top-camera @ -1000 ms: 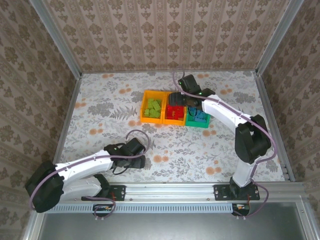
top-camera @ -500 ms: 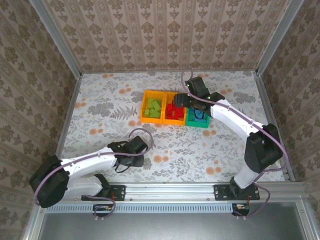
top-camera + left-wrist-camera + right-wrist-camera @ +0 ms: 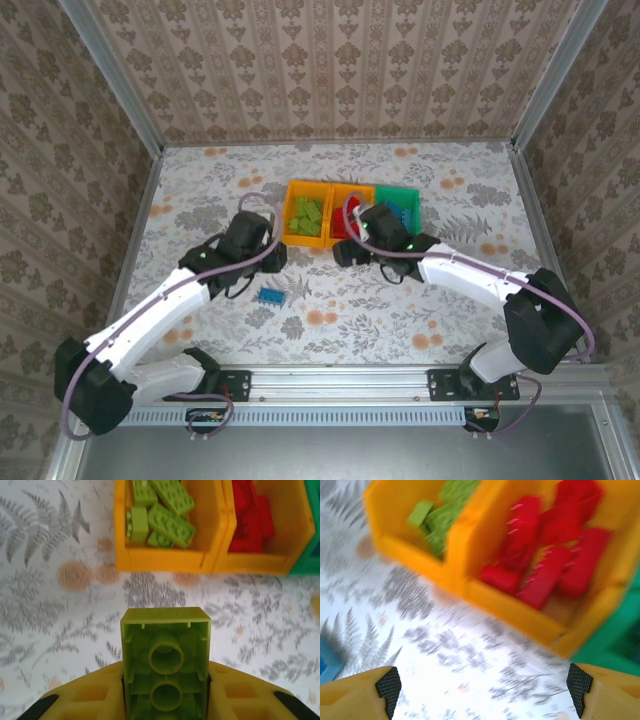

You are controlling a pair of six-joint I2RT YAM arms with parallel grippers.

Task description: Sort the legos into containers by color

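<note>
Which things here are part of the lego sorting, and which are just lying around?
Job: green lego in left jaws; loose blue lego; green-filled bin; red-filled bin; teal bin; binned legos.
Just there: floral tablecloth; wallpapered walls.

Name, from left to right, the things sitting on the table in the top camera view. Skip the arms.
blue brick → orange bin holding green bricks → second orange bin → teal bin
</note>
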